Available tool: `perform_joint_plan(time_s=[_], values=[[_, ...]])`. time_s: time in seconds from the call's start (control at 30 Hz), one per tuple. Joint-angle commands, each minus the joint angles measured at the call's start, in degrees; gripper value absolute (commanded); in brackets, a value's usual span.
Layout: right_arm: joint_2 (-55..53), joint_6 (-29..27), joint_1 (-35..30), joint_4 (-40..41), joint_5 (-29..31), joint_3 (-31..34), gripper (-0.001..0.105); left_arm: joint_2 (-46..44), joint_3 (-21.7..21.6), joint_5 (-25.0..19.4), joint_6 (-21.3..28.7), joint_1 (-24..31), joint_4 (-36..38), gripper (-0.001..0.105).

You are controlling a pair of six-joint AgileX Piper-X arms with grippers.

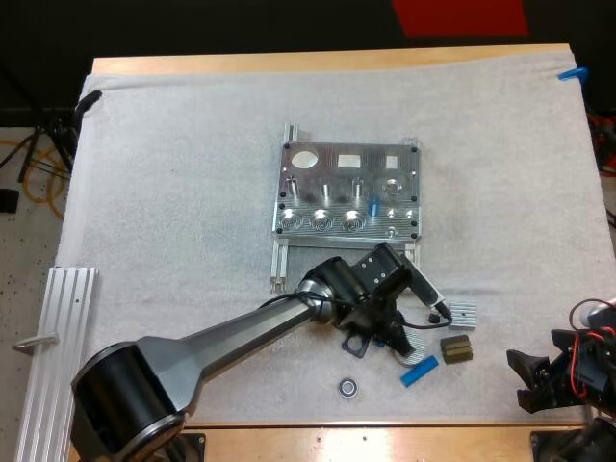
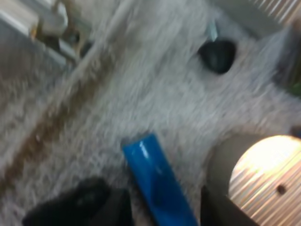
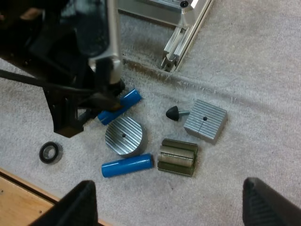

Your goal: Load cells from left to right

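Observation:
The metal fixture lies mid-mat with one blue cylinder standing in it. My left gripper is down among the loose parts in front of the fixture. It is open, its fingers either side of a blue cylinder that lies on the mat. From the right wrist, that same cylinder pokes out under the left gripper. A second blue cylinder lies beside a round ribbed disc. My right gripper hovers open at the mat's near right.
Near the cylinders lie a dark ribbed part, a square ribbed block, a black cone knob and a small ring. A long aluminium rail rests at the table's left edge.

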Motion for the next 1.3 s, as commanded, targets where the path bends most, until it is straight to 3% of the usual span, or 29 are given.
perform_joint_plan(time_s=[0.0,0.3,0.47,0.9,1.0,1.13,1.27], values=[[-0.3,-0.1,0.1,-0.1,-0.6,-0.1,0.063,0.2,-0.3,-1.3,-0.9,-0.3,1.8,0.035],[-0.3,-0.1,0.1,-0.1,-0.6,-0.1,0.063,2.5,-0.3,-0.9,-2.3,-0.3,3.8,0.035],[-0.3,-0.1,0.1,-0.1,-0.6,-0.1,0.063,4.1,-0.3,6.2,-4.2,-0.4,4.3,0.035],[-0.3,-0.1,0.1,-0.4,-0.6,-0.1,0.063,4.3,-0.3,4.3,-4.6,-0.5,6.0,0.034],[-0.3,-0.1,0.1,-0.4,-0.6,-0.1,0.063,4.3,-0.3,2.8,-4.4,-0.5,6.0,0.024],[-0.3,-0.1,0.1,-0.4,-0.6,-0.1,0.063,4.3,-0.3,2.5,-3.8,-0.5,5.9,0.000],[-0.3,-0.1,0.1,-0.8,-0.6,-0.1,0.063,3.5,-0.7,-0.3,-0.7,-0.5,5.8,0.000]])
